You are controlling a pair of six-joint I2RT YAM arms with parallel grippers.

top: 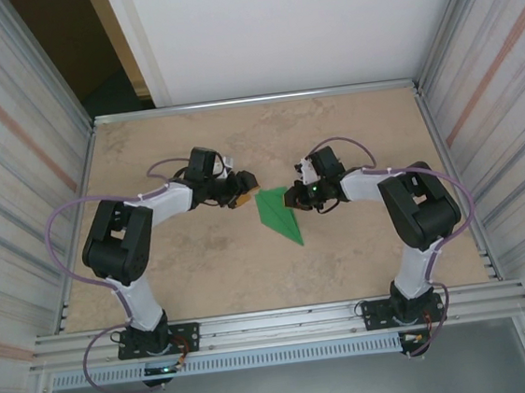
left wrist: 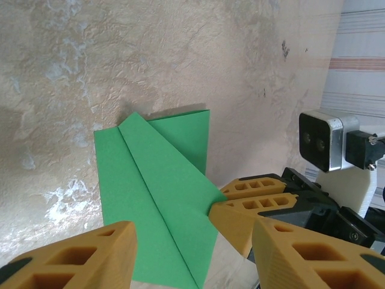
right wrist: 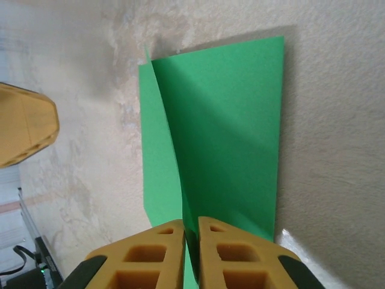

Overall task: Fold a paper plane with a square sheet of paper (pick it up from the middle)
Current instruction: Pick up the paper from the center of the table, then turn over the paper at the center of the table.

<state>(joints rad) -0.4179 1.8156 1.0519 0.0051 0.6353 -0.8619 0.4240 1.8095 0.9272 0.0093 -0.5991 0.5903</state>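
Right gripper (right wrist: 191,229) is nearest the lens in the right wrist view. Its orange fingers are pressed together, pinching a raised fold of the green paper (right wrist: 228,132). Left gripper (left wrist: 192,232) in the left wrist view has its fingers spread wide and holds nothing, with the paper lying beyond and between them.

Paper is partly folded with a diagonal crease. One flap is lifted and the rest lies flat on the table (top: 204,268). Tabletop is a beige mottled stone-look with a slightly wrinkled texture and pale patches.

Top view, near edge: arm bases are bolted to an aluminium rail (top: 276,325). Mid-table, the paper reads as a narrow pointed wedge with its tip toward the near edge, between the two grippers. The right gripper is on its far right edge and the left gripper is just beside its far left corner.

Far side: ribbed grey side panels (top: 12,138) left and right with a reddish stripe, a white back wall (top: 301,23), and a dark gap (top: 68,48) far left.

Left wrist view adds the right gripper's closed fingers at the paper's edge and the right wrist's camera (left wrist: 322,141) in a white casing. Right wrist view adds one of the left fingers (right wrist: 24,132) at the left border, apart from the paper. Top view adds both arms whole, with purple cables (top: 59,227) looping off them.
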